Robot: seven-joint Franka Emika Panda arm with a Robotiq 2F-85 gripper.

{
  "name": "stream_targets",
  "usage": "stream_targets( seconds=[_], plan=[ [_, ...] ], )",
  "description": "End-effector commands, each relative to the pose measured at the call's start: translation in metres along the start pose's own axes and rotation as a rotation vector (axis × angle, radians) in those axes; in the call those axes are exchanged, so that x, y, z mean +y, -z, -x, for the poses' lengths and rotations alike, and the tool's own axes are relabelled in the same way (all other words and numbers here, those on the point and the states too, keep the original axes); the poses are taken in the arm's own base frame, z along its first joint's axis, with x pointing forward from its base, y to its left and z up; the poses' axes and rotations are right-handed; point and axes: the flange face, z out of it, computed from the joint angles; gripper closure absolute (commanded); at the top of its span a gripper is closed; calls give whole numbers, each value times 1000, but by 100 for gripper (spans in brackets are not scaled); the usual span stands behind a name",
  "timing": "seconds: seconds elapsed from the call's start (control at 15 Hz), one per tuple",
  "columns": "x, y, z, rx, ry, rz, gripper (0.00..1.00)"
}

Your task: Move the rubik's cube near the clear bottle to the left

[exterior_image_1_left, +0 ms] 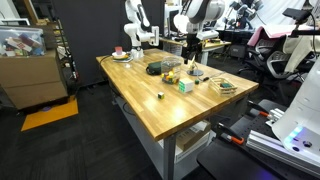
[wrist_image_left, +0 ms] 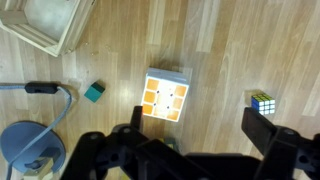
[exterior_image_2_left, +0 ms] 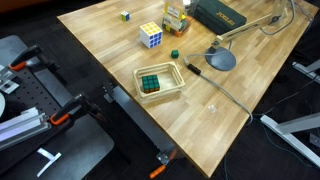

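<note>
Black fingers (wrist_image_left: 258, 125) spread wide with nothing between them: my gripper (wrist_image_left: 195, 120) is open and hangs clear above the wood table (wrist_image_left: 220, 40). In the wrist view the rubik's cube (wrist_image_left: 165, 98) sits near centre, at 11 o'clock off my fingertips. Its orange face is up with a white side showing, and it lies flat on the boards, untouched. A tiny cube (wrist_image_left: 263, 101) lies at 3 o'clock from it, well apart. At 9 o'clock there's a small teal block (wrist_image_left: 94, 92). Further out at 10 o'clock is the wooden tray (wrist_image_left: 75, 30), and down at 8 o'clock a round grey lamp base (wrist_image_left: 15, 145). In an exterior view the tray holds a green cube (exterior_image_2_left: 151, 83), and a dark box (exterior_image_2_left: 220, 15) rests near the far edge.
</note>
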Motion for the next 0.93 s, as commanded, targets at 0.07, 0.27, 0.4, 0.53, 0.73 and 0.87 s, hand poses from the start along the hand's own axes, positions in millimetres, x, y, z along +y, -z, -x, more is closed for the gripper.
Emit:
stream_targets(
  seconds=[0.07, 0.27, 0.4, 0.53, 0.73, 0.87],
  plan=[
    [12, -43, -34, -62, -76, -43, 0],
    [9, -49, -24, -60, -40, -17, 0],
    [7, -44, -25, -52, -37, -18, 0],
    [7, -42, -25, -48, -37, -18, 0],
    [10, -49, -30, -50, -64, -28, 0],
    [13, -57, -38, -56, -78, -39, 0]
  ],
)
